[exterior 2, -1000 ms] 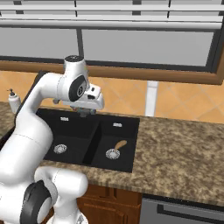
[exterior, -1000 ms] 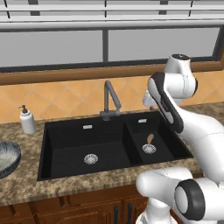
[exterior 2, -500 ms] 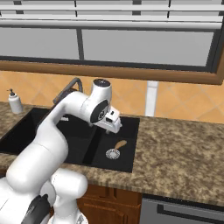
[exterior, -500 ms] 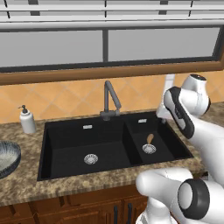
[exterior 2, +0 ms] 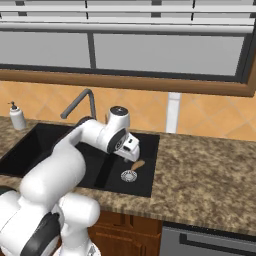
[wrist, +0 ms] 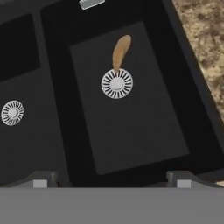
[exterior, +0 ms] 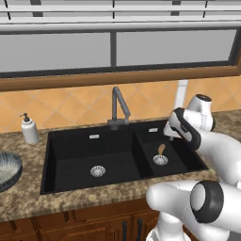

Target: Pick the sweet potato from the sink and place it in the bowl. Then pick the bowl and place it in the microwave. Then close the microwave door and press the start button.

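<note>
The sweet potato [wrist: 121, 50] is a small tan-orange tuber lying on the floor of the narrow right basin of the black sink [exterior: 75, 162], one end touching the silver drain [wrist: 117, 83]. It also appears as sweet potato [exterior: 161, 149] and sweet potato [exterior 2: 137, 164]. My gripper [wrist: 111, 181] hangs open above this basin with nothing between its fingertips [wrist: 41, 180]; in the right base view the gripper [exterior 2: 131, 157] sits just left of and above the tuber. The bowl [exterior: 6, 170], dark blue-grey and streaked, stands on the counter at the far left. The microwave is out of view.
A dark angular faucet [exterior: 118, 107] rises behind the divider between the two basins, close to my hand. A white soap dispenser [exterior: 29, 130] stands on the granite counter [exterior 2: 205, 175] left of the sink. A tiled backsplash and a window run behind.
The arm has swung to the right and the hand has come down over the narrow basin, nearer the sweet potato. The jaws stay wide apart.
</note>
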Available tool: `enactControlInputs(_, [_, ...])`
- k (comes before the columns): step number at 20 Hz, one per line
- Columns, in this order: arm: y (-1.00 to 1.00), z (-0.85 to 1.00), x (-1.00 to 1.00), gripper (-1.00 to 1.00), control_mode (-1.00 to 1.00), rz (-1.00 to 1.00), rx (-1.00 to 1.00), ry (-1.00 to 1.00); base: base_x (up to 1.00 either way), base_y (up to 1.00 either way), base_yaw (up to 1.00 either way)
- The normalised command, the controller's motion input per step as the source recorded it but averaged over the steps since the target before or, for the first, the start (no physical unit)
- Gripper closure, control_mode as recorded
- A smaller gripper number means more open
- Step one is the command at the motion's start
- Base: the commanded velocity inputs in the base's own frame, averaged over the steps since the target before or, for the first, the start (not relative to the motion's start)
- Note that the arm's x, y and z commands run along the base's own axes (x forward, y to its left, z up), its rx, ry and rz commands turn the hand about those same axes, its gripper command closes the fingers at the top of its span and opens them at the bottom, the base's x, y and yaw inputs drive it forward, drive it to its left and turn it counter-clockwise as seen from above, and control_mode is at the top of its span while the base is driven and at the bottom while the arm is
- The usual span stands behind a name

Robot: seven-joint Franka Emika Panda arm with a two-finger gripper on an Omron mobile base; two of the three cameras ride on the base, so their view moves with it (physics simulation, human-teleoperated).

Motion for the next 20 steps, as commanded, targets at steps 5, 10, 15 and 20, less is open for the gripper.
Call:
enactControlInputs(5, [-0.11,-0.46,0.32,-1.00,-1.00,0.00,0.00,0.00,0.00,0.00,0.00])
enactControlInputs(10, [-0.12,-0.46,0.33,-1.00,-1.00,0.00,0.00,0.00,0.00,0.00,0.00])
enactControlInputs(15, [-0.09,-0.34,0.44,-1.00,-1.00,0.00,0.00,0.01,0.00,0.00,0.00])
enactControlInputs(20, [-0.02,-0.09,0.44,-1.00,-1.00,0.00,0.01,0.02,0.00,0.00,0.00])
